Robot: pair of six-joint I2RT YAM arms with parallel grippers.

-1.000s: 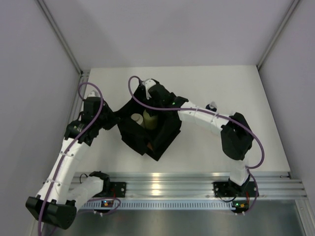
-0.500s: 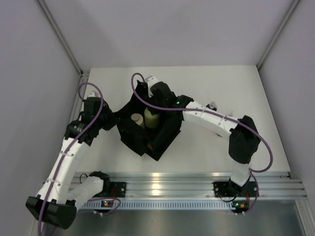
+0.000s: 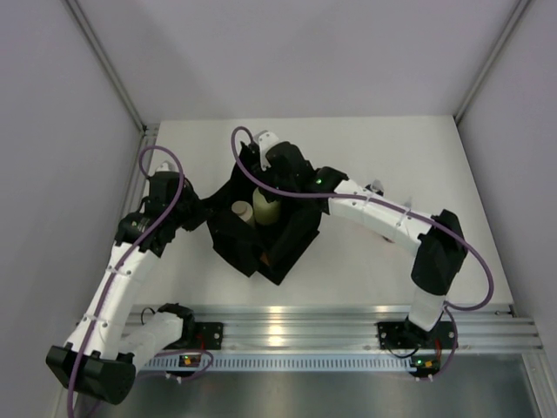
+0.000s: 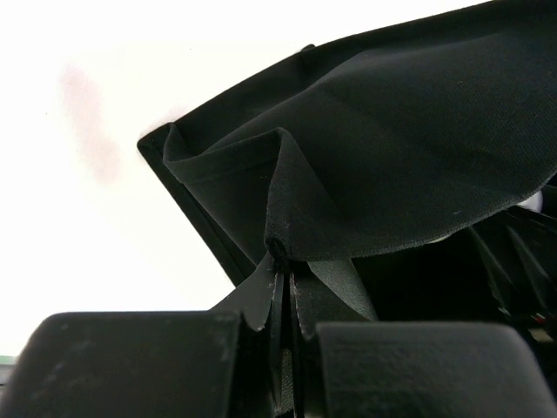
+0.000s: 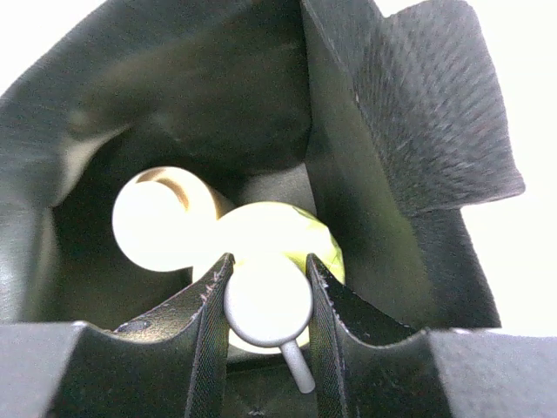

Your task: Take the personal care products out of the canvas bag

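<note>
right pincer (image 5: 268,261) inside the boxy black canvas bag (image 5: 409,131). wide pale yellow-green bottle (image 5: 283,228) stands upright directly beneath, long axis along my reach. its white cap (image 5: 268,309) sits between my parted fingers, seemingly touching both; clamped or not, cannot tell. left pincer (image 4: 283,254) pinched together on the bag's rim.

Bench (image 3: 365,252): white, flat and matte.

Aluminium rail (image 3: 305,324): slotted, runs the full width of the bench's near edge and lies against it.

Perforated strip (image 3: 305,359): parallel to the rail, on the side away from the bench.

Grey wall panels (image 3: 296,52): close off the bench's far, left and right edges.

Left post (image 3: 104,61) and right post (image 3: 492,57): metal, one rising from each far corner of the bench.
</note>
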